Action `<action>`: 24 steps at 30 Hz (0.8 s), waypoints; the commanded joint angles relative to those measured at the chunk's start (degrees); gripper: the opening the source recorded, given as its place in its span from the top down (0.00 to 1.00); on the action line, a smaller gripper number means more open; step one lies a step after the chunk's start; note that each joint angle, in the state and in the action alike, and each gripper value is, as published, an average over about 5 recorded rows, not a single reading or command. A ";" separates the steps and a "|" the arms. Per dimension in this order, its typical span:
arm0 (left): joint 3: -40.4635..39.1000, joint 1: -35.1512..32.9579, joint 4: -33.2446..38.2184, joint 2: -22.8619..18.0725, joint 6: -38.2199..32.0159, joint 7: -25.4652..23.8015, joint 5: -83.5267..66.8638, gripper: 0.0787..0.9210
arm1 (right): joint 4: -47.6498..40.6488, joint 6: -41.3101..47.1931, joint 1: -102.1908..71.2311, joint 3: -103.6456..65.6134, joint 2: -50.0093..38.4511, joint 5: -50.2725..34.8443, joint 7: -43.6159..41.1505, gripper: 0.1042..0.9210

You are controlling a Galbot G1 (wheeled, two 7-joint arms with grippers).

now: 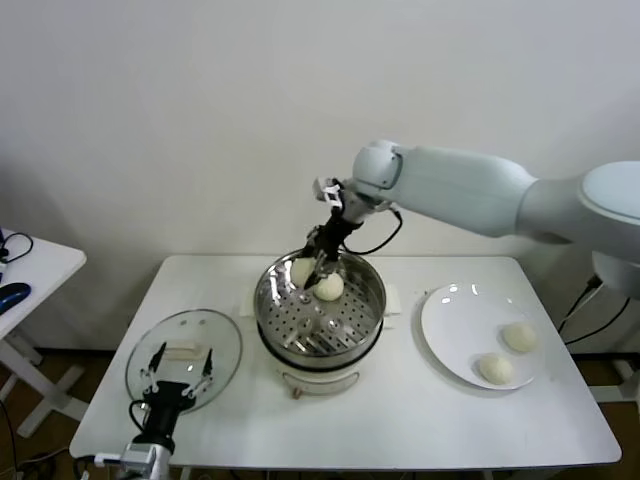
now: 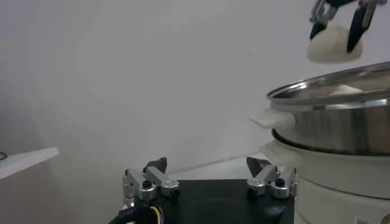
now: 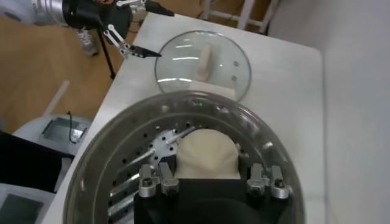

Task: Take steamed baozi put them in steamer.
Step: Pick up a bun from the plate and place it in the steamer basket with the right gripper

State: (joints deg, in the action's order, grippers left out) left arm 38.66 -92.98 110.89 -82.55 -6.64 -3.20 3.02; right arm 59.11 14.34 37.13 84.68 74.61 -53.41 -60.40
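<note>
Nearest to the robot, the left gripper waits low at the front left of the white table, fingers spread wide and holding nothing, hovering at the near edge of the round glass lid that lies flat on the tabletop. Just beyond and to the right of the lid stands the steamer, a shiny steel pot on a white base, its perforated tray showing inside. On the right side of the table sits a flat white plate with two steamed baozi on it, one bun nearer the front and the other bun just behind it, close together but apart.

Over the back part of the steamer, the right arm reaches in from the right, and the right gripper is clamped on a held baozi, carrying it just above the pot's rim; the left wrist view shows that bun pinched between the dark fingers, clear of the rim. Another baozi rests inside the steamer a little behind and to the right of the middle of the tray.
</note>
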 commanded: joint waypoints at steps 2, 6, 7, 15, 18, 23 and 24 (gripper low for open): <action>0.09 -0.12 -0.21 0.11 -0.29 -0.12 -0.47 0.12 | -2.85 0.57 -6.17 -0.16 5.47 1.00 0.90 0.32; 0.13 -0.19 -0.33 0.10 -0.47 -0.17 -0.57 0.12 | -4.16 0.22 -7.24 -0.13 5.34 2.92 0.72 0.32; 0.13 -0.19 -0.37 0.10 -0.49 -0.18 -0.57 0.12 | -4.45 0.13 -7.51 -0.16 5.32 3.33 0.69 0.32; 0.00 -0.15 -0.85 0.05 -0.53 -0.20 -0.58 0.12 | -5.21 -0.27 -8.91 -0.41 5.25 5.20 0.89 0.32; 0.24 -0.04 -0.94 0.16 -0.51 -0.21 -0.78 0.12 | -5.40 -0.30 -9.29 -0.47 5.32 5.20 1.21 0.32; 0.75 0.11 -0.81 0.53 -0.28 -0.17 -1.38 0.12 | -5.27 -0.30 -9.64 -0.51 5.33 5.50 1.36 0.32; 0.75 0.07 -0.81 0.58 -0.30 -0.17 -1.37 0.12 | -5.28 -0.32 -9.68 -0.54 5.35 5.58 1.39 0.31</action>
State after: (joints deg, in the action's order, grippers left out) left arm 39.19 -92.92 110.06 -82.04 -7.06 -3.37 2.00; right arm 54.38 14.04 28.55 84.22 79.35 -48.76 -59.26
